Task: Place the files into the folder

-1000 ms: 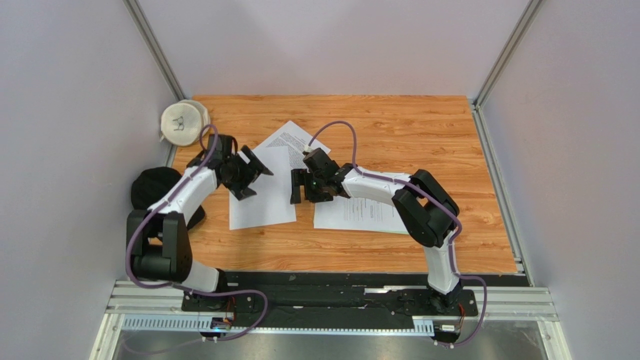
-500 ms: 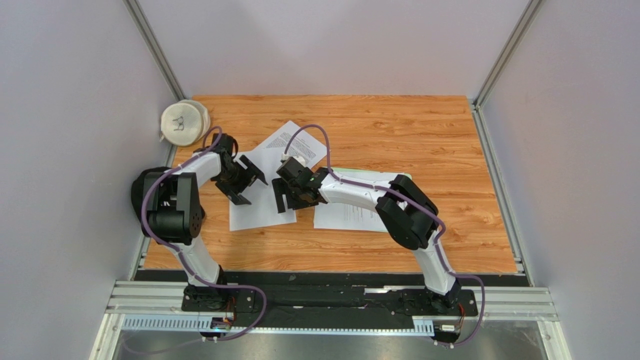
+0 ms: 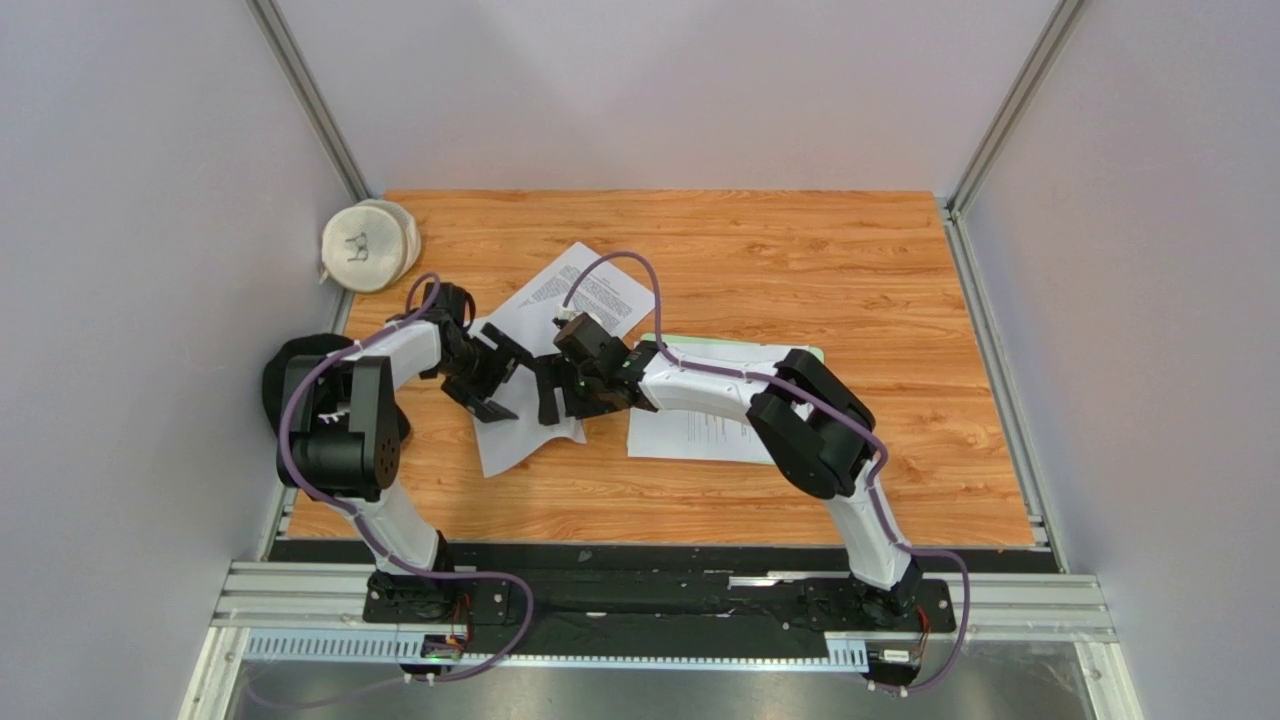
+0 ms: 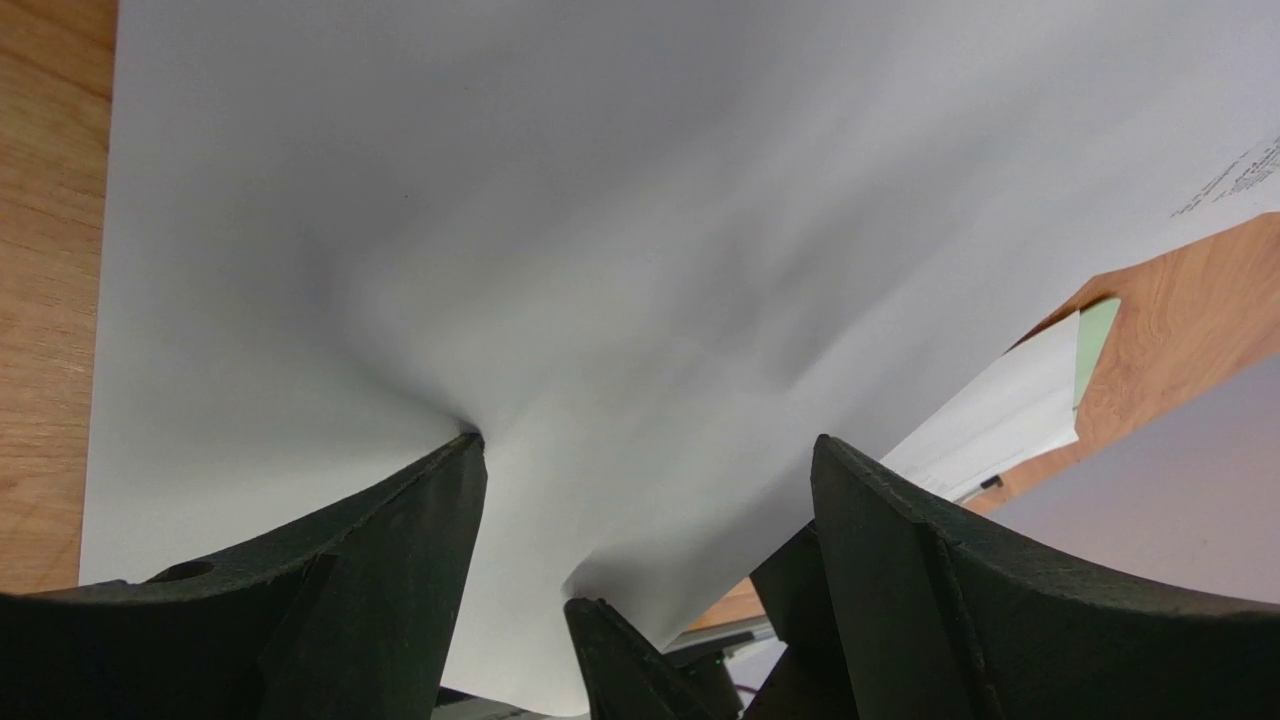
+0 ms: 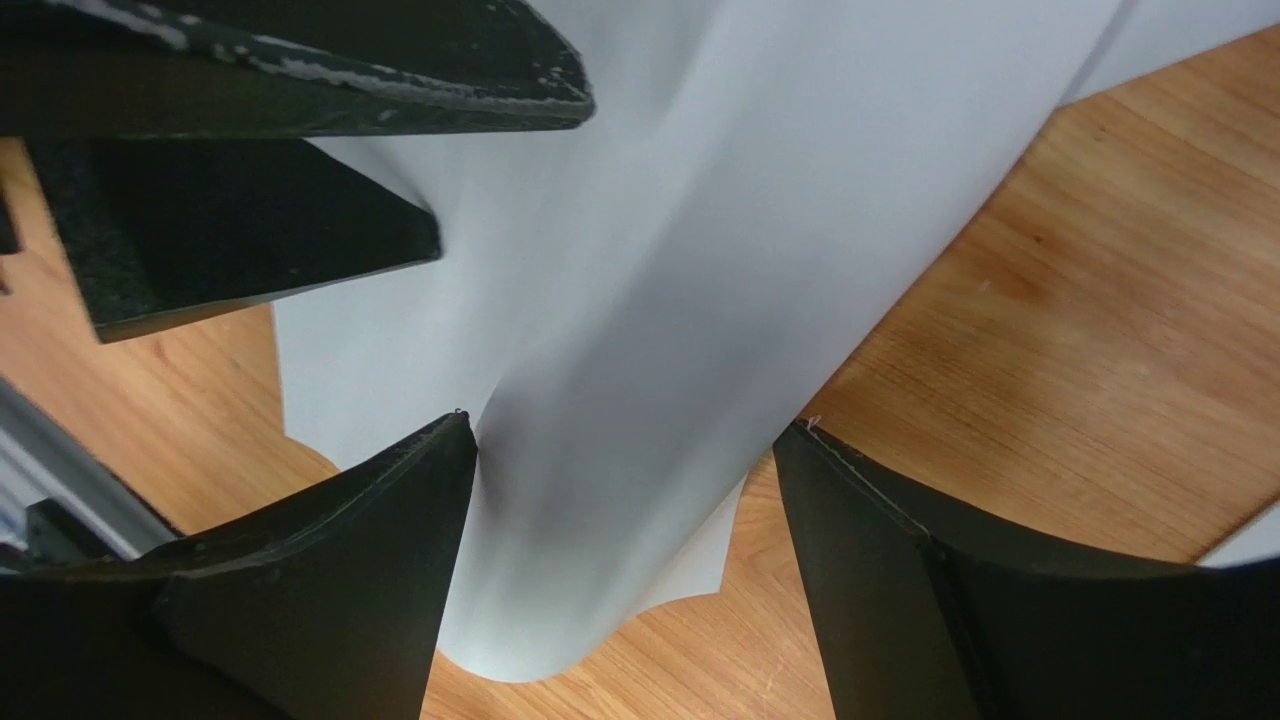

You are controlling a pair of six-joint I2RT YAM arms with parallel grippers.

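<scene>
Sheet (image 3: 519, 435): thin, light, floppy; judged slippery on wood, buckling where pushed.
Left fingers (image 4: 376, 585): spread, pressing on it.
Right fingers (image 5: 346, 585): spread, likewise.
Hold: pinch 1 raised edge.

The top view looks steeply down over the whole table (image 3: 842, 255); both wrist views closely share one white sheet (image 4: 601, 225).

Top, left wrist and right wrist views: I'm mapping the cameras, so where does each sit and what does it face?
Top external: above, behind the robot, looking down on the orange-brown wooden table; left arm and right arm visible.
Left wrist: looks past the open left gripper onto a buckled white paper sheet.
Right wrist: looks past the open right gripper onto it too.
Shared: both wrist views show that sheet.
</scene>
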